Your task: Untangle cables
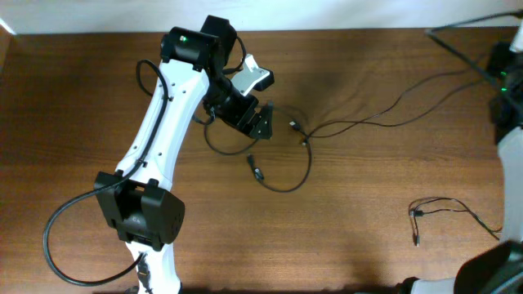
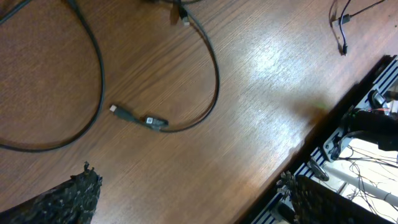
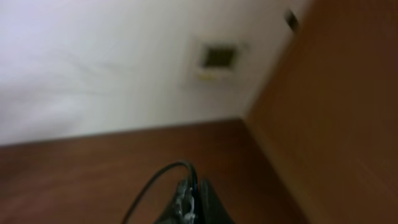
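Cables (image 1: 286, 189) lie on the brown counter (image 1: 368, 253). One curly loop with a small plug (image 2: 140, 118) sits in the middle. One long thin cord (image 1: 359, 122) runs off to the far right. One little cord (image 1: 445, 204) lies alone near the right front.

The left hand (image 1: 258, 121) hangs high over the loop, fingers spread wide, holding nothing. To do this well, I think it should grab one cord only, near the plug, and pull gently away.

The right hand (image 3: 189, 202) is pressed together, off to the side. No box or bin shows.
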Motion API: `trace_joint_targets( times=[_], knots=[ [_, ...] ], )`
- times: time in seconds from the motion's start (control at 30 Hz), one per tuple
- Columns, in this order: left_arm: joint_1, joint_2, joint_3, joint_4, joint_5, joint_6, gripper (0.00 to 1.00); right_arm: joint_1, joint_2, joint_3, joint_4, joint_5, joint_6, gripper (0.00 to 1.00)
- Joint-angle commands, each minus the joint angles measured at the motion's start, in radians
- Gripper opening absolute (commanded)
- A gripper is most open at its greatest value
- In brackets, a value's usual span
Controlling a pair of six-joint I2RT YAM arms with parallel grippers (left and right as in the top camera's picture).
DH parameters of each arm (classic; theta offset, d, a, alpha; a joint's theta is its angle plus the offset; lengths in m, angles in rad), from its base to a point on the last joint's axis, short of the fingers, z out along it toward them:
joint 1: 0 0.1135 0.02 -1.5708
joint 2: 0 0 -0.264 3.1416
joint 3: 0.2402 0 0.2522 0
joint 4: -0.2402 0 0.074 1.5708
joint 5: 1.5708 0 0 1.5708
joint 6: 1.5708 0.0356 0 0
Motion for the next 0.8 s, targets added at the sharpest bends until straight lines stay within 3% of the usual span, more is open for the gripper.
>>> trace_joint_targets(
  times=[0.0, 0.2, 0.63, 0.67, 0.7, 0.73, 0.77],
  knots=[
    [-0.002, 0.002, 0.004, 0.006, 0.018, 0.018, 0.99, -0.119, 0.05, 0.008, -0.002, 0.011, 0.0, 0.04],
    [-0.003, 0.002, 0.004, 0.053, 0.022, 0.003, 0.99, -0.291, 0.128, 0.007, -0.042, -0.076, 0.027, 0.04],
    [-0.003, 0.002, 0.004, 0.061, 0.012, 0.004, 0.99, -0.44, 0.321, 0.006, -0.077, -0.073, 0.057, 0.04],
    [-0.003, 0.002, 0.004, 0.066, 0.013, 0.003, 0.99, -0.453, 0.326, 0.006, -0.077, -0.077, 0.057, 0.21],
    [-0.003, 0.002, 0.004, 0.073, 0.013, 0.003, 0.99, -0.46, 0.327, 0.006, -0.076, -0.082, 0.057, 0.59],
    [-0.003, 0.002, 0.004, 0.076, 0.013, 0.003, 0.99, -0.466, 0.327, 0.006, -0.076, -0.095, 0.057, 0.85],
    [-0.003, 0.002, 0.004, 0.076, 0.013, 0.003, 0.99, -0.467, 0.327, 0.006, -0.076, -0.113, 0.063, 0.99]
  ],
)
